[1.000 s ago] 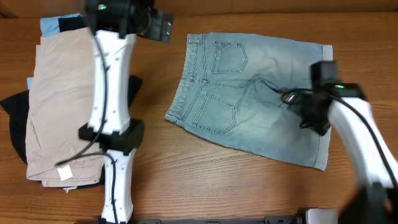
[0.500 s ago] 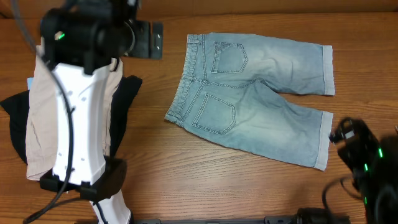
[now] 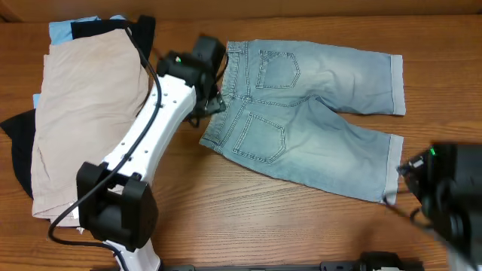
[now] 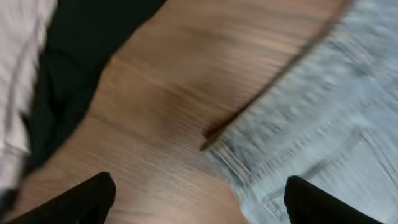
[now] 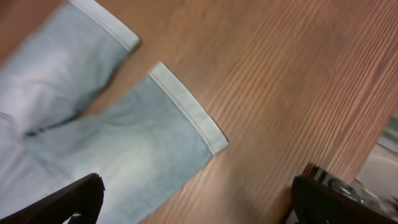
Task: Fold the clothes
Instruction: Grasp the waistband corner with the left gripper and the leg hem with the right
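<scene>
Overhead view: faded light-blue denim shorts (image 3: 301, 113) lie flat on the wooden bench (image 3: 248, 226), back pockets up, waistband to the left, both legs running right. Spread out and unfolded, so ready for a first fold.
Left pincer (image 4: 199, 186): spread wide, holding nothing. It hovers low over the waistband corner (image 4: 227, 155), one finger over bare wood, the other over denim. Judged to be lining up to grip that edge.
Right pincer (image 5: 198, 186): also spread and empty. It hangs off the lower right of the shorts, with the cuffed hem (image 5: 186, 106) of the near leg ahead of its fingers, apart from the cloth.
Side pile: pale beige shorts (image 3: 83, 113) sit at far left on top of a black piece (image 3: 15, 143) and a sky-blue piece (image 3: 64, 28), well clear of the denim. Probably set aside so the working area holds one garment.
Step in hand: the approach, as I read it. No fold made yet.
Watch for: left wrist view is blurred, so contact with the waistband cannot be told. Stiff denim may slide on the wood rather than lift.
</scene>
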Robot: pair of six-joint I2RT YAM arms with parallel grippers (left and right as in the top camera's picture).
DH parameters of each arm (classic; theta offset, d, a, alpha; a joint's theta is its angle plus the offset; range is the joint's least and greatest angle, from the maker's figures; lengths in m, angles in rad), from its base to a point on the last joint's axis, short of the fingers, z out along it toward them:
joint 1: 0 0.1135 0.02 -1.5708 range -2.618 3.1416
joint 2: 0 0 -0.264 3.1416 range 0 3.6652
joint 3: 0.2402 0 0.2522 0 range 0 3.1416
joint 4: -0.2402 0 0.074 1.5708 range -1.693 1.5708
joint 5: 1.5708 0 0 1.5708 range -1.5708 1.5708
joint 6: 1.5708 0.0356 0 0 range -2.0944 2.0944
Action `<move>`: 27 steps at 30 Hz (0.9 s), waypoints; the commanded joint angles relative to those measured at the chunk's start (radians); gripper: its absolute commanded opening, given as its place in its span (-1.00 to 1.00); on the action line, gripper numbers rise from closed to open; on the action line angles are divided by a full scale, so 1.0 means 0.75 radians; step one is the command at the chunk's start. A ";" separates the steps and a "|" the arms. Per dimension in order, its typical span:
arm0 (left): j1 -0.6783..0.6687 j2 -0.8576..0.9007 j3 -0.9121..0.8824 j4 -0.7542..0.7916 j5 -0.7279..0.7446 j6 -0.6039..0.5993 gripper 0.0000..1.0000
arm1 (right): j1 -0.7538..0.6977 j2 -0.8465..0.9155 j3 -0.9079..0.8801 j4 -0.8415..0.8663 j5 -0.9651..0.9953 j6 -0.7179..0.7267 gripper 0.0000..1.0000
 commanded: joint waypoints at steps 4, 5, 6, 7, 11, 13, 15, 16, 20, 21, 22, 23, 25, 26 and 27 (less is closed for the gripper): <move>0.073 -0.057 -0.313 0.232 0.141 -0.416 0.73 | -0.004 0.297 -0.008 0.003 -0.175 0.019 1.00; 0.083 -0.057 -0.349 0.277 0.166 -0.419 0.68 | -0.004 0.335 -0.008 0.005 -0.192 0.019 1.00; 0.092 -0.057 -0.391 0.330 0.192 -0.429 0.64 | -0.004 0.371 -0.008 0.007 -0.207 0.019 1.00; 0.099 -0.057 -0.429 0.388 0.212 -0.430 0.61 | -0.004 0.399 -0.008 0.010 -0.213 0.019 1.00; 0.111 -0.057 -0.558 0.632 0.292 -0.428 0.55 | -0.004 0.487 -0.012 0.043 -0.232 0.019 1.00; 0.111 -0.057 -0.615 0.735 0.351 -0.417 0.55 | -0.004 0.494 -0.029 0.066 -0.232 0.019 1.00; 0.112 -0.057 -0.634 0.764 0.362 -0.412 0.57 | -0.004 0.494 -0.053 0.086 -0.236 0.019 1.00; 0.112 -0.057 -0.634 0.766 0.362 -0.406 0.57 | -0.004 0.494 -0.068 0.095 -0.237 0.019 1.00; 0.111 -0.057 -0.634 0.793 0.400 -0.333 0.52 | -0.004 0.494 -0.129 0.126 -0.242 0.019 1.00; 0.110 -0.057 -0.634 0.798 0.427 -0.307 0.51 | -0.004 0.494 -0.144 0.133 -0.242 0.019 1.00; 0.109 -0.057 -0.634 0.801 0.462 -0.282 0.51 | -0.004 0.494 -0.161 0.139 -0.242 0.019 1.00; 0.109 -0.057 -0.634 0.801 0.483 -0.270 0.50 | -0.004 0.494 -0.175 0.148 -0.242 0.019 1.00; 0.106 -0.057 -0.634 0.799 0.475 -0.248 0.46 | -0.004 0.494 -0.205 0.165 -0.242 0.020 1.00; 0.100 -0.057 -0.634 0.796 0.441 -0.247 0.43 | -0.004 0.494 -0.217 0.172 -0.243 0.020 1.00; 0.096 -0.057 -0.634 0.793 0.415 -0.247 0.39 | -0.004 0.494 -0.227 0.182 -0.248 0.020 1.00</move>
